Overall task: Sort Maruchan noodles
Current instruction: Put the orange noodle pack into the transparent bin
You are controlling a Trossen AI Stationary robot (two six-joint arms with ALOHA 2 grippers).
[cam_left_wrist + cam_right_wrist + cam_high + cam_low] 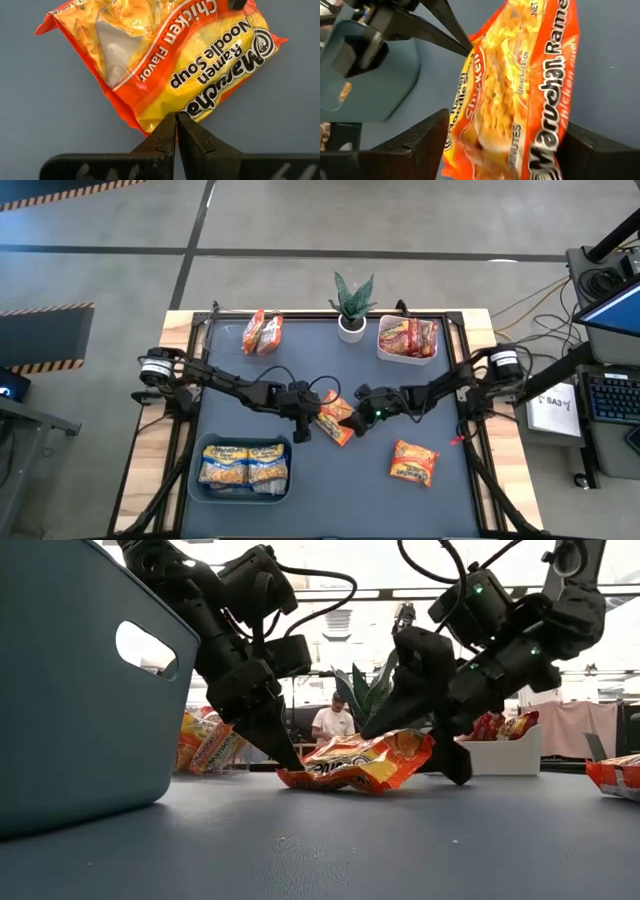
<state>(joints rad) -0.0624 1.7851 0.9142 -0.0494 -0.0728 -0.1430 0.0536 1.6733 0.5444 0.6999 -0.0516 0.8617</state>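
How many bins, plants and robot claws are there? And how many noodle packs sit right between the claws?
Bins: 2, the teal bin and the white bin
Plants: 1, the potted plant
Grippers: 2, the left gripper and the right gripper
Packs between them: 1, the orange packet
Total: 6

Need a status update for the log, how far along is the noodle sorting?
Partly done: yellow packets fill the blue bin, red ones the white bin. In hand: the orange chicken packet, left pincer shut at its edge, right pincer straddling it. Left: three table packets.
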